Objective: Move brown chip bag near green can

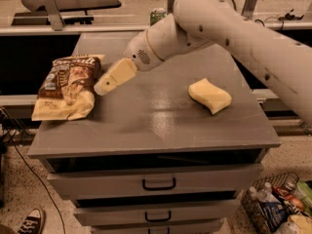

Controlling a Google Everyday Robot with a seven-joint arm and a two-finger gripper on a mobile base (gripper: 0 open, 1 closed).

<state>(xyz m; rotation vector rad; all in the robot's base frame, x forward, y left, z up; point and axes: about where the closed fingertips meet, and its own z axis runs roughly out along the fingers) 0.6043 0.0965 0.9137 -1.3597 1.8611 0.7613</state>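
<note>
The brown chip bag is located flat on the left part of the grey cabinet top, with its dark upper part directed toward the rear and its cream lower part toward the front edge. The gripper is positioned just beside the right edge of the bag, angled down and to the left. Contact with the bag cannot be confirmed, and whether the gripper is released or clenched cannot be told.

The green can is seen upright at the rear edge, well apart from the bag and partly hidden behind the arm. A pale-yellow sponge is placed on the right part of the top. Closed drawers are fitted below.
</note>
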